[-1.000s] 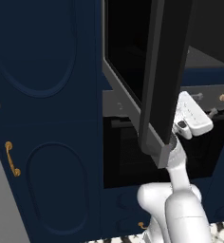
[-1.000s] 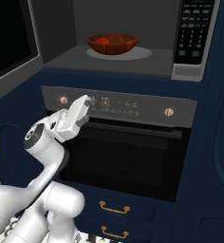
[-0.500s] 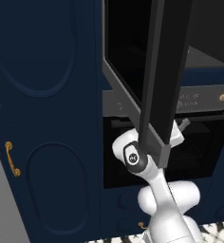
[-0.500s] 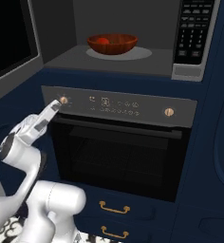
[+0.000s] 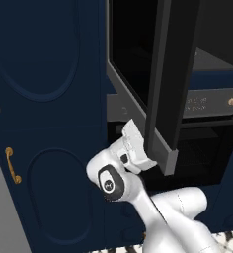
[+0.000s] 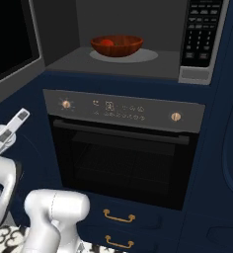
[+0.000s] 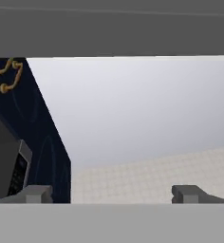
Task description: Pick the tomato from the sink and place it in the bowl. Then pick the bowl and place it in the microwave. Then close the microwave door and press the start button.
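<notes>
The shallow reddish-brown bowl (image 6: 116, 46) with the small red tomato (image 6: 106, 43) sits inside the grey-framed microwave (image 6: 138, 34). The two-finger gripper (image 7: 112, 193), jaws spread wide and empty, sits low beside the tall black-glass microwave door (image 5: 170, 79). The wrist could snag the door's bottom edge and push poorly, leaving it ajar.

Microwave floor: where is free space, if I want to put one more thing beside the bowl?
The microwave floor is bare grey left of the bowl, toward the left wall, and in front along the front edge. The round plate under the bowl takes the middle, and the tomato sits inside the bowl.
</notes>
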Motion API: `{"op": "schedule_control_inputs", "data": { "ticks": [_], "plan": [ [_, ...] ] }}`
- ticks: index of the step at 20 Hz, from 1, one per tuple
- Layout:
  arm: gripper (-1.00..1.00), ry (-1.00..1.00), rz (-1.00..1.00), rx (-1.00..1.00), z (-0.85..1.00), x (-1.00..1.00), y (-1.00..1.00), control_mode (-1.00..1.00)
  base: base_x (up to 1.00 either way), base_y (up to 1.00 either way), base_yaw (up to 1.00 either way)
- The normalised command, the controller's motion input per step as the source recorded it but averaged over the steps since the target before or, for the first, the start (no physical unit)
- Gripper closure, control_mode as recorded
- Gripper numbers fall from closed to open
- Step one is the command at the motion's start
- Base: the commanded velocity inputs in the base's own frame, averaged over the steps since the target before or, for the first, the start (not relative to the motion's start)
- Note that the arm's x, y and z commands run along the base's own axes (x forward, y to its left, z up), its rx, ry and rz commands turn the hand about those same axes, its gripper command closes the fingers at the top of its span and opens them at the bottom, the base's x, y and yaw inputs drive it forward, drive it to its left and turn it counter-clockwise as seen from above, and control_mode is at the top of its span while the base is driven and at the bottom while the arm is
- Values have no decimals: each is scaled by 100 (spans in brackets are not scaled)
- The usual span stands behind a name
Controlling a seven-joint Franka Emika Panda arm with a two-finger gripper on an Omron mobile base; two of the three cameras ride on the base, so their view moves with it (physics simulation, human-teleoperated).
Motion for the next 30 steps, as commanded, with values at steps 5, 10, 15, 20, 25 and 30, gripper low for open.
{"op": "schedule_control_inputs", "data": {
  "ticks": [5, 10, 15, 20, 25, 30],
  "plan": [
    [-100, -11, 10, 3, -22, 0, 90, -100, 0, 0, 0],
    [-100, -10, 16, 5, -14, 0, 86, -100, 0, 0, 0],
    [-100, -9, 17, 6, 0, 0, 79, -100, 0, 0, 0],
    [-100, -21, 15, 15, 42, -9, 13, -100, 0, 0, 0],
    [-100, -27, 19, 19, 72, -33, -17, -100, 0, 0, 0],
    [-100, -29, 27, 25, 49, -34, -44, -100, 0, 0, 0]
  ]
}}
